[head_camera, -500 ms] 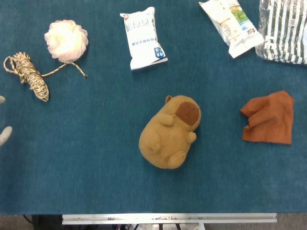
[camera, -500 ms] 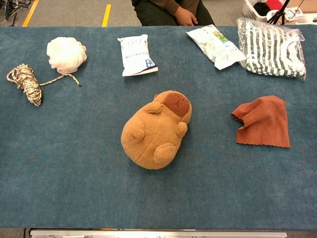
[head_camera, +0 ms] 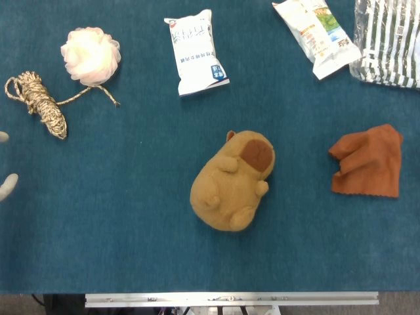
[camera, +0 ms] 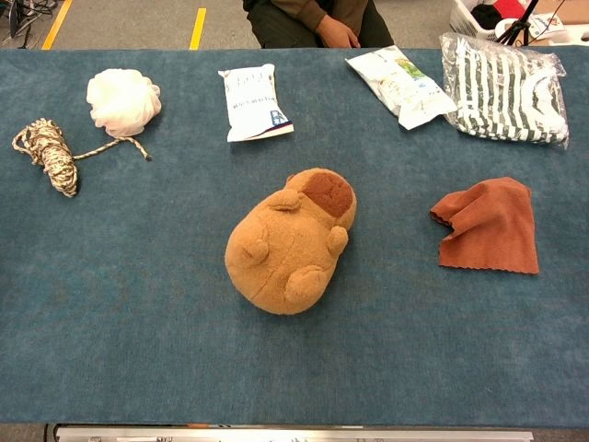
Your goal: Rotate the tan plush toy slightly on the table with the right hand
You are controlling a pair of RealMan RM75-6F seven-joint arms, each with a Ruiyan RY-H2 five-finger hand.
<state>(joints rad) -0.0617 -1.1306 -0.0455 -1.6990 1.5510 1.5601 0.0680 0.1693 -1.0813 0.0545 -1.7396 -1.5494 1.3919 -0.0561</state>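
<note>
Blue tabletop (head_camera: pixel 131 230) fills both views. The tan plush toy (head_camera: pixel 232 180) lies near its centre, untouched. Only fingertips of the left hand (head_camera: pixel 6 184) show at the left edge, holding nothing, seemingly apart; the right hand is unseen. It should press lightly on the toy's rump and twist.

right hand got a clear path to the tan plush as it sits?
Probably yes. The tan plush toy lies alone mid-table, with bare cloth between it and the rust cloth to its right. The right hand itself is not in view, so reach is unconfirmed.
</note>
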